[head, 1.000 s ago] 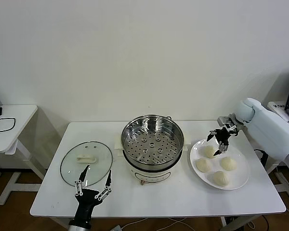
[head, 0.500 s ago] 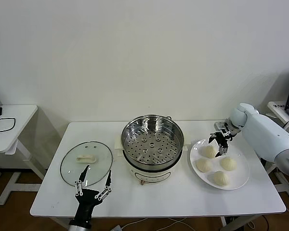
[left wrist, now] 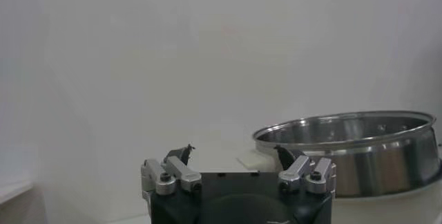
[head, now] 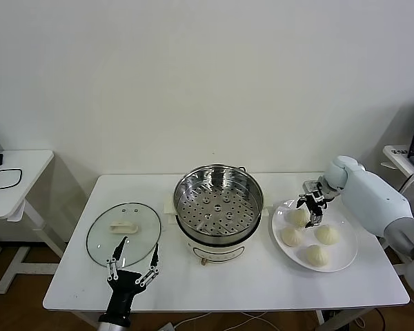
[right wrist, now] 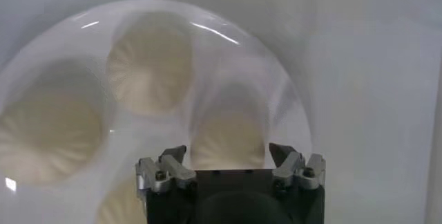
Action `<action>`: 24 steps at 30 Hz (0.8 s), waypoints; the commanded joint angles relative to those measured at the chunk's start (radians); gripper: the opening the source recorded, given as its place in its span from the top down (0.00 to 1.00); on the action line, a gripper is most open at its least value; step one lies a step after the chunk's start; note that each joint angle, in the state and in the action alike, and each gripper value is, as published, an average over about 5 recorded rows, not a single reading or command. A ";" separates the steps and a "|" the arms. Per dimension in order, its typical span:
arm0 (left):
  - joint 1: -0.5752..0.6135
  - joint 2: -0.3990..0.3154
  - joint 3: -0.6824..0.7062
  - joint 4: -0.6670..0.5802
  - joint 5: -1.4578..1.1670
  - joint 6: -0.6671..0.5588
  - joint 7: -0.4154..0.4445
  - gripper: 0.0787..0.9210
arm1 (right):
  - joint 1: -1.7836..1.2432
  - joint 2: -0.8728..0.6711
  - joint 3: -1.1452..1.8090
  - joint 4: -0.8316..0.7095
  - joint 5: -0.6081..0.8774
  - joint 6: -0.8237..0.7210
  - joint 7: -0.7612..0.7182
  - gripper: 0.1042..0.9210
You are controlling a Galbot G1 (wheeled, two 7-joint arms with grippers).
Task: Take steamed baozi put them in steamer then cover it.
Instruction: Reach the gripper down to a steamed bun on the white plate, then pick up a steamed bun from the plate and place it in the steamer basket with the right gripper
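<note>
A: Where is the right pincer (head: 312, 212) working?

B: It is hanging over the white plate (head: 343, 258), its fingers standing on either side of the rear bun (head: 298, 216) of the four steamed baozi (head: 310, 236). In the right wrist view that bun (right wrist: 228, 140) is sitting between the jaws, which are standing apart and not visibly pressing the dough.

A: So what makes this pick go well?

B: I think it should be squeezing gently, low on the dome, so the soft dough is not dented, and lifting straight up clear of the neighbouring buns before crossing to the steamer (head: 219, 201), which is waiting empty mid-table.

A: And the other arm?

B: The left pincer (head: 133, 260) is idling wide open at the near edge of the table (head: 262, 286), beside the glass lid (head: 123, 234).
</note>
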 commanded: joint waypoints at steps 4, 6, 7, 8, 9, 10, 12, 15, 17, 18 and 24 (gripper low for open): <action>-0.003 0.001 -0.002 -0.002 0.000 0.001 -0.002 0.12 | -0.018 0.000 0.013 -0.001 -0.009 0.002 0.020 0.29; -0.003 0.001 -0.002 -0.003 0.000 0.002 -0.003 0.12 | -0.016 -0.009 0.013 0.015 -0.003 0.001 0.019 0.33; -0.004 0.000 -0.002 -0.004 0.000 0.003 -0.003 0.12 | -0.012 -0.017 0.010 0.028 0.003 0.000 0.018 0.34; -0.004 0.000 -0.002 -0.006 0.000 0.004 -0.003 0.12 | -0.006 -0.025 0.006 0.042 0.009 -0.001 0.016 0.35; -0.005 0.000 -0.001 -0.007 0.000 0.004 -0.004 0.12 | 0.003 -0.036 0.000 0.060 0.019 -0.003 0.013 0.36; -0.006 -0.001 0.000 -0.008 0.000 0.005 -0.004 0.12 | 0.017 -0.050 -0.009 0.085 0.033 -0.004 0.008 0.36; -0.007 0.000 0.001 -0.010 0.000 0.006 -0.004 0.12 | 0.051 -0.081 -0.031 0.141 0.062 -0.004 -0.005 0.37; -0.008 0.003 0.003 -0.011 0.000 0.006 -0.004 0.12 | 0.132 -0.128 -0.069 0.248 0.116 0.016 -0.037 0.37; -0.009 0.007 0.005 -0.011 0.000 0.006 -0.004 0.12 | 0.208 -0.147 -0.110 0.322 0.157 0.055 -0.059 0.37; -0.009 0.008 0.006 -0.012 0.000 0.006 -0.005 0.12 | 0.247 -0.149 -0.133 0.352 0.174 0.086 -0.070 0.37; -0.008 0.010 0.014 -0.025 0.000 0.011 -0.005 0.12 | 0.478 -0.102 -0.274 0.520 0.253 0.250 -0.110 0.37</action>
